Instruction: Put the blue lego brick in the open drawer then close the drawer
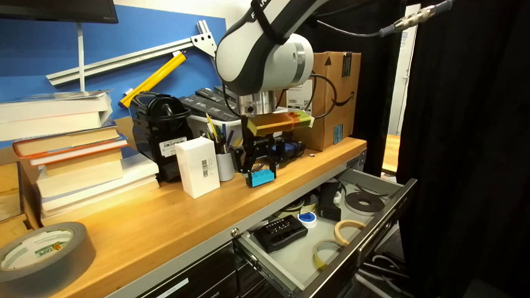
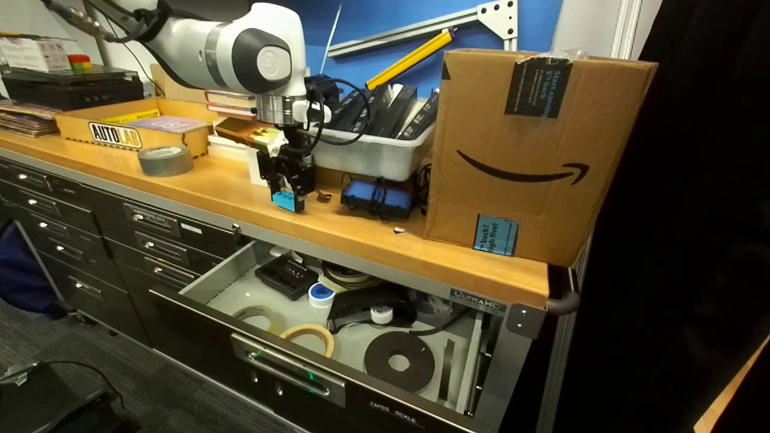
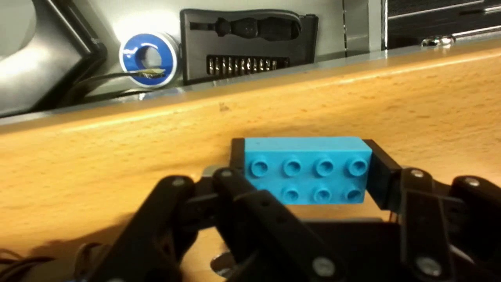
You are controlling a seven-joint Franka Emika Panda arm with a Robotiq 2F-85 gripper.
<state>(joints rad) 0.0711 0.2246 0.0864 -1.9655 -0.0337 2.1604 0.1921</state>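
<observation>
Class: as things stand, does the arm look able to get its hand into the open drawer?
Probably yes: the open drawer is pulled out, and only the worktop's front edge seems to lie between it and the hand, which grips the blue brick.

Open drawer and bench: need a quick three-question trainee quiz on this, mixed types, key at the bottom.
1. What is the gripper holding?
2. True or false: the drawer is pulled out, with things lying in it.
3. Where is the wide silver tape roll? a) in the drawer; b) on the wooden benchtop; c) on top of the cardboard box.

Key
1. The blue brick; its studs show in the wrist view.
2. True; both exterior views show this.
3. b
</observation>
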